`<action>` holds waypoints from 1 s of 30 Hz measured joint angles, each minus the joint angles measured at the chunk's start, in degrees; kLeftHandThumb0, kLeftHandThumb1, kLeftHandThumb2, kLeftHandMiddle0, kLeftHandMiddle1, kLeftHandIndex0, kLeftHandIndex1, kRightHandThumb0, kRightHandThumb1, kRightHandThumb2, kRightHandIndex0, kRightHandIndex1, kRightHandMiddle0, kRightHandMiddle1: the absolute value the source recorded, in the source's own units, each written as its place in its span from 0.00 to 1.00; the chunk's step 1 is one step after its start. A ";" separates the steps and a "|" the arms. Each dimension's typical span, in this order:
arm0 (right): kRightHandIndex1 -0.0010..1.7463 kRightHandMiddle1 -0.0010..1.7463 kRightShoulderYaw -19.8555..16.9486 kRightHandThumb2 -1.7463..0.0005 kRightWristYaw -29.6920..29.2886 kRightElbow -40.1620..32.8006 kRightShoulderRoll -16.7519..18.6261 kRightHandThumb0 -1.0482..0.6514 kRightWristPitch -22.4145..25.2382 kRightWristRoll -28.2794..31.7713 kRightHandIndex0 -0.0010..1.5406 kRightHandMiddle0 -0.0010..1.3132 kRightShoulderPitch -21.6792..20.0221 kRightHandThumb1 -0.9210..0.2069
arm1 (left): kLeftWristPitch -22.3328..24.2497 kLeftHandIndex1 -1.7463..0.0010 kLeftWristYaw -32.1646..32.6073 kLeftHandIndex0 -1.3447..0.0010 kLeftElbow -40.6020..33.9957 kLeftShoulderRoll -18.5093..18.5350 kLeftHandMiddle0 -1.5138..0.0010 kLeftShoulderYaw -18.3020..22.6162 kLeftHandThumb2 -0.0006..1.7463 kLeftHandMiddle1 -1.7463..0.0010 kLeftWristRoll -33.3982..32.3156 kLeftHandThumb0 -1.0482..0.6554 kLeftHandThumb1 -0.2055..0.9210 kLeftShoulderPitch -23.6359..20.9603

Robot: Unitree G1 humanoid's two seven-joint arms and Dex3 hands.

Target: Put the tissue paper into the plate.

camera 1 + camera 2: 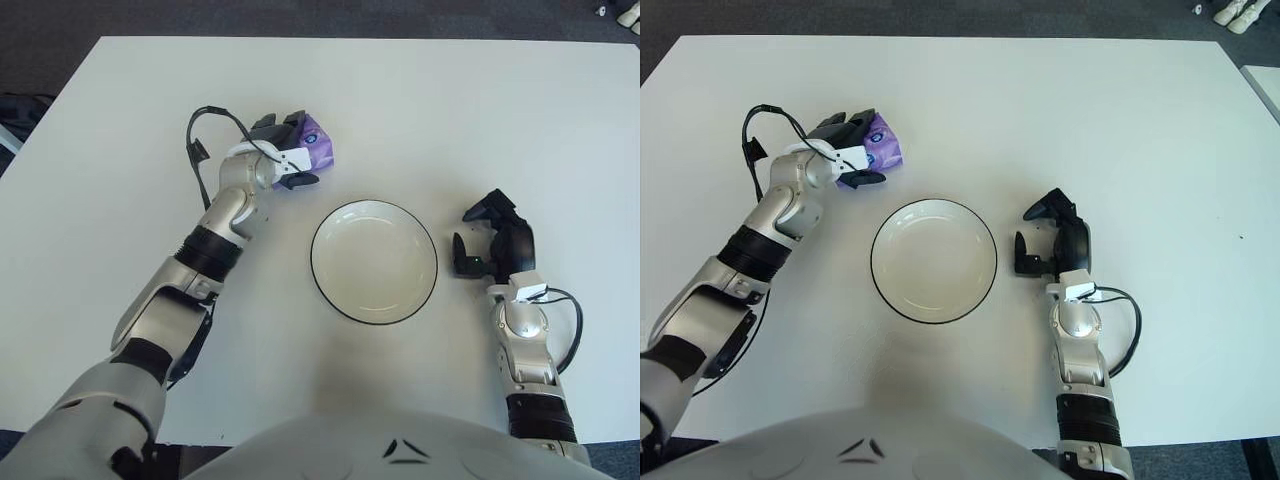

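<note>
A purple tissue paper pack [317,148] lies on the white table, up and to the left of the plate. My left hand [297,151] is on it, dark fingers curled over its top and left side and the thumb pressed against its near edge. Most of the pack is hidden under the hand. The white plate with a dark rim [373,262] sits empty in the middle of the table, a short way from the pack. My right hand [489,241] shows just right of the plate, fingers loosely spread and holding nothing.
The white table [500,110] reaches to dark floor on every side. A black cable [200,150] loops off my left wrist. Pale shoes [1237,12] lie on the floor past the far right corner.
</note>
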 measured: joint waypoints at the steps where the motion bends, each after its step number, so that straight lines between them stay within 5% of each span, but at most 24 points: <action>1: 0.94 1.00 -0.01 0.06 0.00 0.01 -0.02 0.61 -0.09 0.00 0.59 0.45 0.06 0.81 | -0.31 1.00 0.70 1.00 1.29 -0.49 1.00 -0.20 0.33 1.00 0.00 0.00 0.77 -0.40; 11: 0.94 1.00 0.05 0.06 0.01 0.12 -0.01 0.61 -0.14 0.00 0.58 0.45 0.31 0.81 | -2.69 1.00 8.67 1.00 13.39 -5.24 1.00 -1.40 0.33 1.00 0.03 0.00 0.78 -4.83; 15: 0.94 1.00 0.06 0.06 0.00 0.10 -0.01 0.61 -0.12 -0.01 0.58 0.45 0.30 0.80 | -4.58 1.00 11.91 1.00 17.84 -6.23 1.00 -1.55 0.41 0.87 0.04 0.04 0.71 -6.65; 18: 0.94 1.00 0.10 0.06 0.00 0.07 0.00 0.61 -0.14 -0.01 0.58 0.45 0.27 0.80 | -6.55 0.78 14.97 1.00 21.71 -6.53 1.00 -1.61 0.48 0.61 0.08 0.11 0.62 -8.20; 23: 0.93 1.00 0.16 0.06 0.09 -0.13 0.05 0.61 0.09 0.14 0.58 0.45 0.45 0.81 | -8.17 0.20 22.73 1.00 27.66 -7.84 0.85 -1.51 0.67 0.17 0.02 0.26 0.45 -8.99; 27: 0.93 1.00 0.10 0.06 0.12 -0.30 0.16 0.61 0.28 0.19 0.59 0.46 0.61 0.81 | -8.17 0.05 28.02 0.95 29.88 -8.96 0.79 -1.33 0.72 0.05 0.01 0.31 0.42 -8.90; 30: 0.93 1.00 0.09 0.06 0.14 -0.31 0.24 0.61 0.35 0.20 0.59 0.46 0.66 0.81 | -8.18 0.02 30.02 0.82 31.09 -9.45 0.65 -1.33 0.71 0.06 -0.11 0.51 0.48 -9.13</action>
